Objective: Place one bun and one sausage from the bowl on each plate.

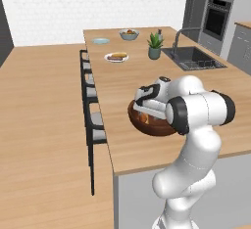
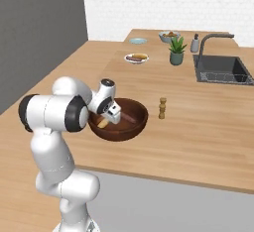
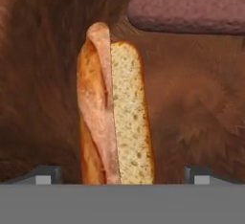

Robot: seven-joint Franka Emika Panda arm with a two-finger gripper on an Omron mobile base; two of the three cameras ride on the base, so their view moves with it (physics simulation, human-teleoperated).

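Note:
The dark brown bowl (image 2: pixel 133 127) stands near the counter's front edge, and my hand reaches down into it. Inside lie a split bun (image 3: pixel 115 113) with a pink slice in it and a dark sausage (image 3: pixel 186 11) beyond the bun's far end. My gripper (image 3: pixel 122 174) is open, one fingertip on each side of the bun's near end, neither touching it. Farther back, the white plate (image 2: pixel 127 60) carries a bun (image 2: pixel 141 56) and a sausage (image 2: pixel 131 57). The pale blue plate (image 2: pixel 138 41) behind it is bare.
A small pepper mill (image 2: pixel 162 108) stands just right of the bowl. At the back are a potted plant (image 2: pixel 176 51), a grey fruit bowl (image 2: pixel 169 36), a soap bottle (image 2: pixel 195 43) and the sink (image 2: pixel 221 70) with its tap. Dark stools (image 1: pixel 90 105) line the counter's left edge.

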